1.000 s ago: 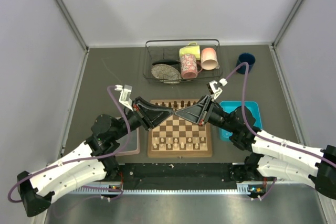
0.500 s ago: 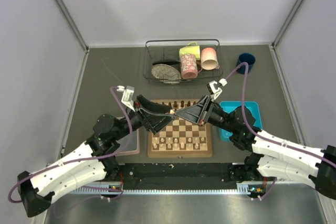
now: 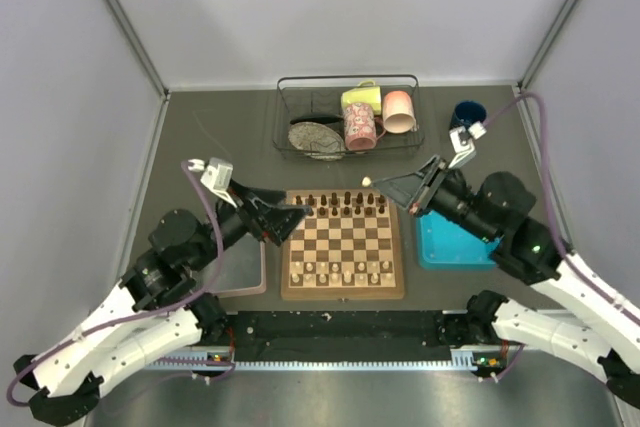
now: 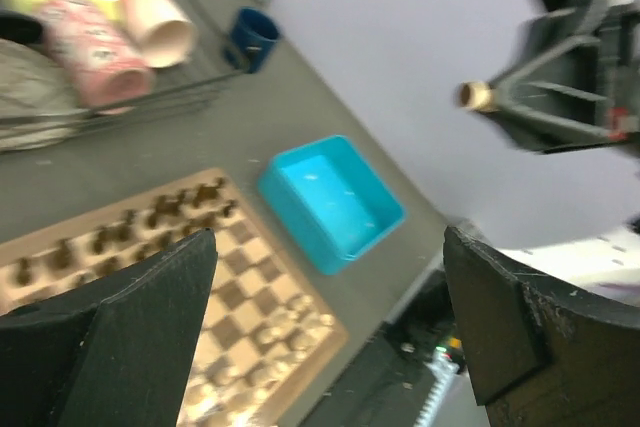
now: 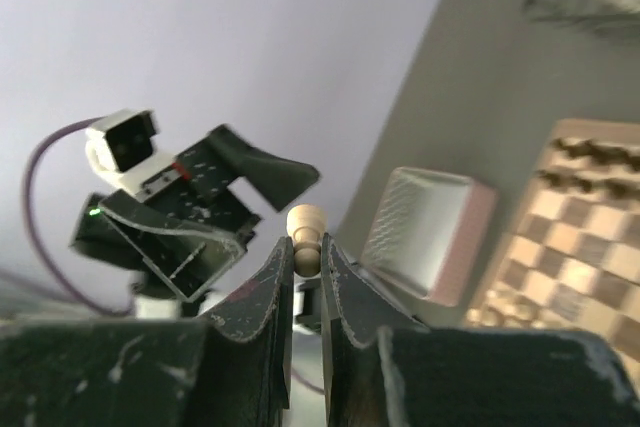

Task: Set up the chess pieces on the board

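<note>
Your right pincer [image 5: 305, 247] is nipped narrow on a pale piece [image 5: 306, 219], held in the air over the far edge of the board [image 3: 343, 293], with the arm reaching in from the desk's right side. Your left pincer [image 3: 293, 209] gapes wide, holding nothing, over the board's far left corner. Dark pieces [image 3: 340, 202] line the far edge and pale pieces [image 3: 345, 269] line the near edge.

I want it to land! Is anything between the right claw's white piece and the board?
Nothing visible. The right gripper holds the pale piece above the board at its far edge; the left gripper is open at the left edge.
</note>
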You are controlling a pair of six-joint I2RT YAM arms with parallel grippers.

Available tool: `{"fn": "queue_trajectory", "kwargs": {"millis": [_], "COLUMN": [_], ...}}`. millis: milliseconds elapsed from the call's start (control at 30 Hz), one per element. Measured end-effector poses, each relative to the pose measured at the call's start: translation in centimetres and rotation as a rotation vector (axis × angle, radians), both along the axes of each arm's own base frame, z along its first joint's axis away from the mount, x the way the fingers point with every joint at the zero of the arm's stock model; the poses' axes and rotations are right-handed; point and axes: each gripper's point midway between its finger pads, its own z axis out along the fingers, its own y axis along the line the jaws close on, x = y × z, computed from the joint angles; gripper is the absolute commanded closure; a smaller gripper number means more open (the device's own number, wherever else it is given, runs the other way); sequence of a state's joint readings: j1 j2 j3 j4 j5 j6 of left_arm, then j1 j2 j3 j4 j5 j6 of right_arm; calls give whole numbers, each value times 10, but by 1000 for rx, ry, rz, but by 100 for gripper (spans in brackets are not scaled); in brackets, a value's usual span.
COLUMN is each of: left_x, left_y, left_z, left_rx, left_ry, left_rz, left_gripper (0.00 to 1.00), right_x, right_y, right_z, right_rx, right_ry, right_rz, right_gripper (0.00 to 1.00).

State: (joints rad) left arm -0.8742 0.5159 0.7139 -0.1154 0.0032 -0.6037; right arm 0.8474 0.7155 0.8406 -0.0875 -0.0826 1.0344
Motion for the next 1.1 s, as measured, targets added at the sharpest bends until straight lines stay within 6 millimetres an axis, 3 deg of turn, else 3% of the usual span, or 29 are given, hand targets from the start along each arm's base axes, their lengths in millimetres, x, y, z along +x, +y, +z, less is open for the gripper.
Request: {"fn": "queue_trajectory", "kwargs": {"millis": [100, 200, 333, 467, 567, 667, 833, 1100], "left_x": [20, 49, 81, 93, 99, 105, 110, 126], "left_y": [20, 46, 87, 107, 114, 116, 116, 124], "left_z": [-3, -33, -83, -112, -120, -127, -137, -130], "left_rx": [103, 226, 331, 380, 395, 404, 421, 427], "left_ry": [14, 81, 226, 316, 332, 333, 323, 261], "left_rz": [113, 226, 342, 369, 369, 363, 361, 425], "left_gripper": [1, 1, 1, 1, 1, 2, 2, 3], "right_x": [12, 24, 42, 58, 69, 82, 103, 121], "right_y": [-20, -38, -46, -48, -55, -60, -62, -58], "right_z": [12, 10, -23, -72, -104, -123, -131, -155], "right_rx": [-159, -345, -611, -842, -973, -1047, -1063, -1016], "right_ry": [-19, -20, 23, 91, 145, 172, 138, 94], "right_rz": [-109, -190, -230, -207, -190, -177, -166, -120], "right_gripper": [100, 100, 100, 100, 100, 100, 100, 100]}}
